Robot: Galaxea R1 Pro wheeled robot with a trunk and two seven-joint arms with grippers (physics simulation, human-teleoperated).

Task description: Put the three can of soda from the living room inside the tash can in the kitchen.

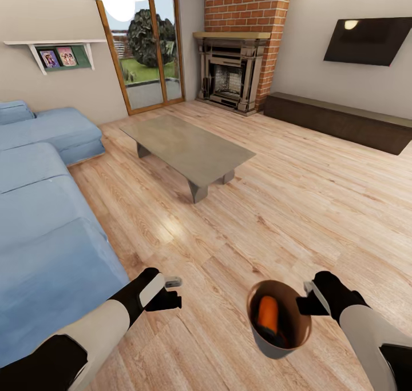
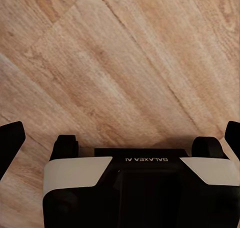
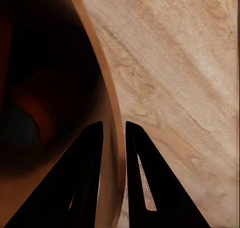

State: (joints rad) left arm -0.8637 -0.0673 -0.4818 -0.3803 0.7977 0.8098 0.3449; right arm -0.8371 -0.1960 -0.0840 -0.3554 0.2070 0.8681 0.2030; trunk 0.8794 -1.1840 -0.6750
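The robot is standing in the living room, and the right end effector (image 1: 306, 299) is holding the trash can (image 1: 269, 339) by its rim at the lower right of the head view, off the light wood floor (image 1: 297, 208). In the right wrist view the two fingers (image 3: 145, 183) are sitting close together with the copper wall (image 3: 107, 123) pinched between them, one inside and one outside. At least one soda can (image 1: 268, 314) is lying inside the bin, orange side up; something dark is sitting beneath it, but how many cans are in there cannot be told. The left end effector (image 1: 171, 291) is hanging at the lower left of the head view with its fingers wide apart over bare boards and nothing between them.

The grey coffee tabletop (image 1: 189, 145), at the centre of the head view, is carrying no cans, and none are showing on the blue sofa (image 1: 46, 208) along the left edge. By that evidence, the collecting step is looking finished or nearly so, and the carrying step is in hand. The next move is calling for a turn away from the fireplace (image 1: 232, 79) and a drive toward the kitchen, keeping the bin level so its load is not tipping out.
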